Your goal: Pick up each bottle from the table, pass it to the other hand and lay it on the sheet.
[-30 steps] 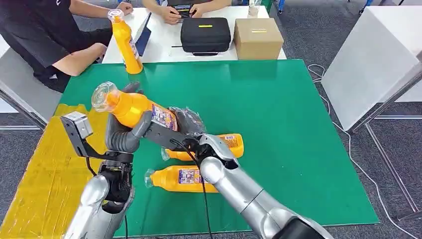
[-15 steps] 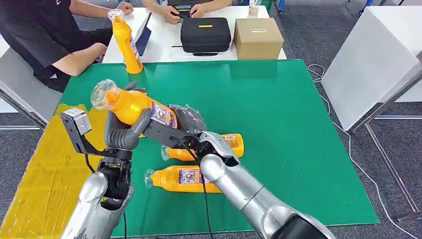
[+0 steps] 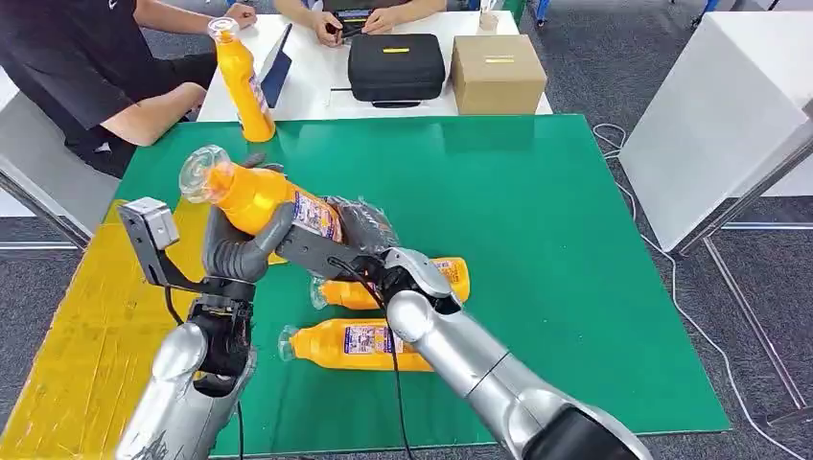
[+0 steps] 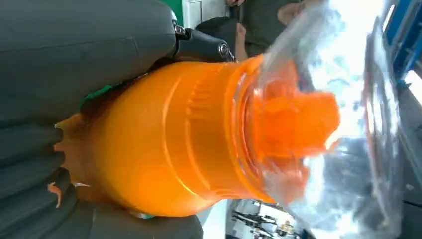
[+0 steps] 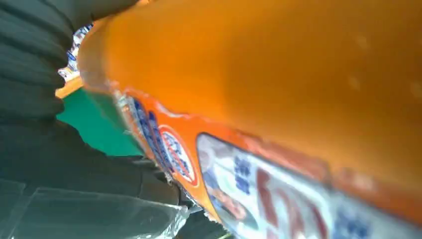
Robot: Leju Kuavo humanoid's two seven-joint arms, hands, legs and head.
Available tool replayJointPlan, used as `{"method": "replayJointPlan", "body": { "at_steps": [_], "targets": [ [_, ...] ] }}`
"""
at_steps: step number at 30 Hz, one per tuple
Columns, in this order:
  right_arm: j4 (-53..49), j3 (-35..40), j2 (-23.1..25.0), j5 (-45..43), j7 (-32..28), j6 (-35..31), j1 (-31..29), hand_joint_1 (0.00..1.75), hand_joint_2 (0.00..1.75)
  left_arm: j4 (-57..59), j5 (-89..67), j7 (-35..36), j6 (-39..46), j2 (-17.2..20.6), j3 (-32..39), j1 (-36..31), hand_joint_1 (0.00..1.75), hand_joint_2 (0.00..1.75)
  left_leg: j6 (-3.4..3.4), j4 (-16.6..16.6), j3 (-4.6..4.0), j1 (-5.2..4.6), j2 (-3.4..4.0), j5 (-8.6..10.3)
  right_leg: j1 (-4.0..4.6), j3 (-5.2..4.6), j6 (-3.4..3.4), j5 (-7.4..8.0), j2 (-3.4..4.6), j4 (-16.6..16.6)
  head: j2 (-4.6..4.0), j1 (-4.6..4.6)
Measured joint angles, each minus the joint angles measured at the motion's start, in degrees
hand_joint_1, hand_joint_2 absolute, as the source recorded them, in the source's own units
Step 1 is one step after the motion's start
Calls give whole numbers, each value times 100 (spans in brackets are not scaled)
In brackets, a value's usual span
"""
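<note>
An orange bottle (image 3: 251, 195) with a clear cap hangs tilted over the green mat's left part, cap toward the far left. My left hand (image 3: 237, 251) wraps its middle from below. My right hand (image 3: 361, 230) grips its base end. The left wrist view shows the bottle's neck and cap (image 4: 209, 134) beyond my left hand (image 4: 74, 59). In the right wrist view the bottle's label side (image 5: 278, 79) lies against my right hand (image 5: 35, 55). Two more orange bottles (image 3: 347, 344) (image 3: 449, 274) lie on the mat under my right arm. The yellow sheet (image 3: 81, 326) lies at the left.
A further orange bottle (image 3: 240, 81) stands upright at the mat's far left corner. Behind the green mat (image 3: 537, 240), a white table carries a black case (image 3: 395, 65) and a cardboard box (image 3: 497, 74). People sit there, one arm (image 3: 153, 110) resting near the upright bottle.
The held bottle and both hands have shifted slightly up and to the right. The bottles on the mat have not moved.
</note>
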Motion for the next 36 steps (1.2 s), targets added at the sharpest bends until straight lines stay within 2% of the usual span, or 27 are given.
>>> {"method": "replayJointPlan", "body": {
  "at_steps": [13, 32, 36],
  "targets": [
    [85, 13, -142, -218, -177, -37, -4, 0, 0, 11, -63, -66, -18, 17, 44, 85, 175, 175, 0, 0, 1, 0, 1, 0, 0, -1, 0, 0, 0, 0, 0, -2],
    [-573, -210, -610, -4, -249, -127, 581, 0, 0, 59, -61, -77, -162, -52, -94, 104, 175, 175, 0, 1, -1, -2, 5, -1, 0, -4, 0, 0, 4, -1, 0, -2],
    [-988, -347, -830, 92, -401, -201, 818, 0, 0, 57, -70, -201, -203, -61, -151, 164, 175, 175, 1, 1, -3, -2, -5, -1, 0, -3, 1, 0, 1, -2, 2, -2]
  ]
}}
